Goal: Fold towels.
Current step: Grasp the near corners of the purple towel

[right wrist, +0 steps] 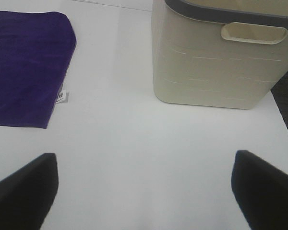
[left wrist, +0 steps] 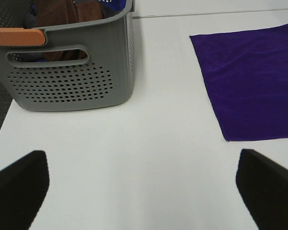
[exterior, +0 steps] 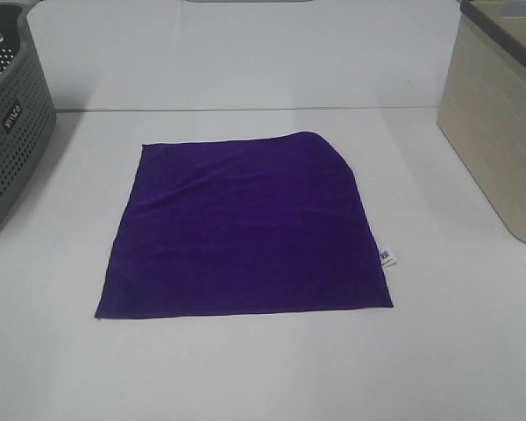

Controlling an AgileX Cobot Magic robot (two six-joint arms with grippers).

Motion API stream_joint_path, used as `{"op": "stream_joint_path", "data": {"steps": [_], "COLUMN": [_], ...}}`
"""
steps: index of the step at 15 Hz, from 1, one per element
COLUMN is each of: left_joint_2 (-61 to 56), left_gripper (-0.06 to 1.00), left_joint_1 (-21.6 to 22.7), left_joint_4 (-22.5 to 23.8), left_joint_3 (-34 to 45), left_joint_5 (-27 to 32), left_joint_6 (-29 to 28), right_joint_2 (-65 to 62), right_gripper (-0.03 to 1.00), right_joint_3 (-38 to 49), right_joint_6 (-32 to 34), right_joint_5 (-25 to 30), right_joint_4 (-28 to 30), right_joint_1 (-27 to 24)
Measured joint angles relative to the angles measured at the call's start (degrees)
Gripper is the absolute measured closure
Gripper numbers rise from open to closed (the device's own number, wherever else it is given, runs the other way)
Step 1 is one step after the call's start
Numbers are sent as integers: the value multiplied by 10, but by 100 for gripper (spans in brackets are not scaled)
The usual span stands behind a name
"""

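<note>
One deep purple towel (exterior: 245, 228) lies spread flat in the middle of the white table, its far right corner rounded, with a small white tag (exterior: 387, 257) at its right edge. It also shows in the left wrist view (left wrist: 252, 76) and in the right wrist view (right wrist: 24, 67), where the tag (right wrist: 61, 97) is visible. My left gripper (left wrist: 141, 191) is open and empty above bare table, left of the towel. My right gripper (right wrist: 144, 191) is open and empty above bare table, right of the towel. Neither arm shows in the exterior high view.
A grey perforated basket (exterior: 4, 114) stands at the table's left edge; in the left wrist view it (left wrist: 72, 72) holds brown and blue cloth. A beige basket (exterior: 500, 114) stands at the right edge, also in the right wrist view (right wrist: 216, 57).
</note>
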State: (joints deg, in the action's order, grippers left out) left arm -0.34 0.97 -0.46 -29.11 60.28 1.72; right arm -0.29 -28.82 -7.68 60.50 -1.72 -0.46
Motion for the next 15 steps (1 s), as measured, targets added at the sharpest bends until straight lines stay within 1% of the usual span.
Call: {"op": "stream_joint_path", "data": {"steps": [15], "left_joint_2": [0], "left_gripper": [-4], "left_joint_1": [0], "left_joint_4": [0], "left_joint_3": [0], "left_joint_5": [0], "left_joint_6": [0], "right_joint_2": [0], "right_gripper": [2], "right_joint_3": [0], "right_joint_6": [0], "right_joint_5": [0], "right_joint_4": [2], "right_joint_1": [0]}}
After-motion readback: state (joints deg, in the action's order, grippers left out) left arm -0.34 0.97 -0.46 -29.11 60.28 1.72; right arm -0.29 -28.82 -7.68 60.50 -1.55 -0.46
